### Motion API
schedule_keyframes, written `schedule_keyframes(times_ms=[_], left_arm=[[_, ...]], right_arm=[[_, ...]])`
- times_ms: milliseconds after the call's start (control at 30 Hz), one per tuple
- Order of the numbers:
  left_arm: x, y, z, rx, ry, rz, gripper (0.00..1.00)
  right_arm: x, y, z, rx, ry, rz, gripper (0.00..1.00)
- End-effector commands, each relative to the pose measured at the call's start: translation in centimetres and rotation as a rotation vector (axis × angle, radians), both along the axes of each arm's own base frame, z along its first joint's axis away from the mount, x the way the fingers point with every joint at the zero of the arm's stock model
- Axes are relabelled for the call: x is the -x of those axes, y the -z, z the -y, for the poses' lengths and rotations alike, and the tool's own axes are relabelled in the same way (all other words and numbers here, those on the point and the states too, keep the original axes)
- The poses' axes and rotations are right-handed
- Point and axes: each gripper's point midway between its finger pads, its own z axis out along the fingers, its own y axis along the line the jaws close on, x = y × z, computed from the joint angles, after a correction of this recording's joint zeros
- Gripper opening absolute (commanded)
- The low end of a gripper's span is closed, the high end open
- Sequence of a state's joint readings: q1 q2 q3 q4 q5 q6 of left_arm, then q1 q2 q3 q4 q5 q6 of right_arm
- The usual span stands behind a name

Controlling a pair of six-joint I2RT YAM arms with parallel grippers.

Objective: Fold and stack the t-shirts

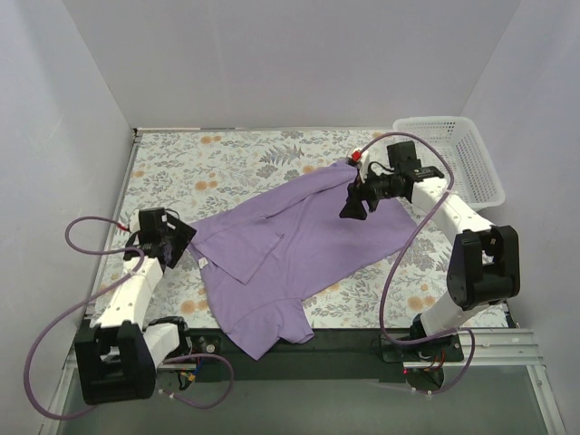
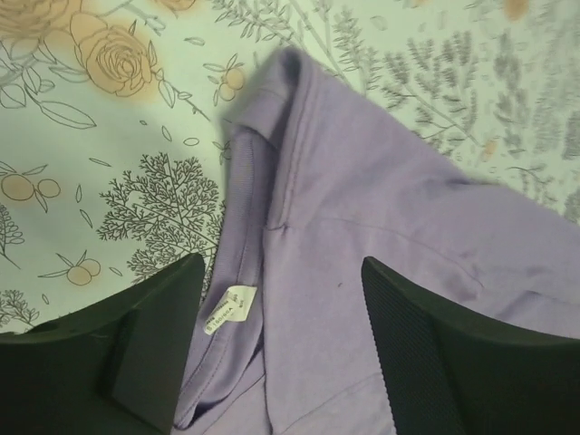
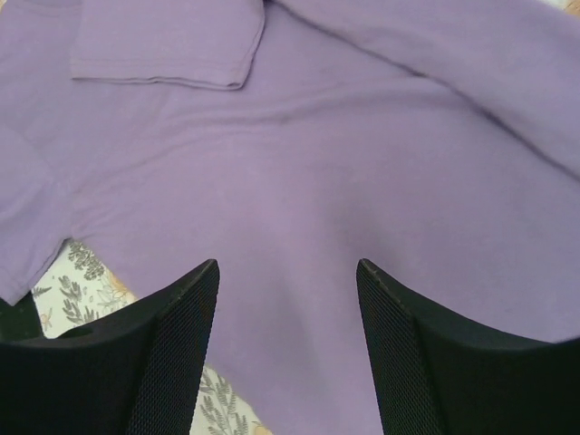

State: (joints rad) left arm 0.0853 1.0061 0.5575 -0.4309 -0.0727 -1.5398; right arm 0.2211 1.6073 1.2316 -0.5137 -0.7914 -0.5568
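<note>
One lavender t-shirt (image 1: 299, 245) lies spread and rumpled diagonally across the floral table, with its lower end draped over the near edge. My left gripper (image 1: 178, 237) hovers at the shirt's left edge. In the left wrist view its jaws (image 2: 281, 263) stand open over the collar and a white label (image 2: 230, 308), holding nothing. My right gripper (image 1: 353, 205) hangs above the shirt's upper right part. In the right wrist view it (image 3: 288, 265) is open over smooth purple cloth (image 3: 299, 163), and a folded-in sleeve (image 3: 163, 45) lies further off.
A white mesh basket (image 1: 458, 154) stands at the table's far right corner. The floral tablecloth (image 1: 208, 163) shows bare at the back left. White walls enclose the table on three sides.
</note>
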Motion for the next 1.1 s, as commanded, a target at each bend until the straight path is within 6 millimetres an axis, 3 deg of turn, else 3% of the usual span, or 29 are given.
schedule_keyframes(times_ms=[0,67,300,633,800,900,1000,1067], left_arm=[[-2.9,-1.2,0.0,0.031,0.024,0.021,0.65],[-3.5,-0.1,-0.8,0.009,0.013,-0.028,0.64],[-5.9,0.3,-2.7,-0.070,0.036,-0.076,0.55],[-6.4,3.1,-2.8,-0.065,0.074,-0.171,0.45],[-7.7,3.5,-3.4,-0.091,0.081,-0.185,0.42],[-8.3,4.3,-3.8,-0.101,0.087,-0.213,0.34],[-9.1,5.1,-4.2,-0.106,0.096,-0.236,0.17],[-10.1,4.8,-4.9,-0.121,0.092,-0.227,0.00]], right_arm=[[1.5,0.1,0.0,-0.050,-0.029,0.006,0.69],[1.8,-0.5,0.2,-0.069,-0.028,0.016,0.69],[1.9,-0.7,0.8,-0.096,-0.020,0.014,0.69],[1.8,-0.6,1.4,-0.110,-0.008,0.006,0.69],[1.7,-0.8,1.8,-0.122,0.002,0.005,0.69],[1.7,-1.0,2.1,-0.131,0.007,0.007,0.69],[1.5,-1.1,2.5,-0.141,0.016,0.005,0.69],[1.5,-1.1,2.6,-0.142,0.020,0.004,0.69]])
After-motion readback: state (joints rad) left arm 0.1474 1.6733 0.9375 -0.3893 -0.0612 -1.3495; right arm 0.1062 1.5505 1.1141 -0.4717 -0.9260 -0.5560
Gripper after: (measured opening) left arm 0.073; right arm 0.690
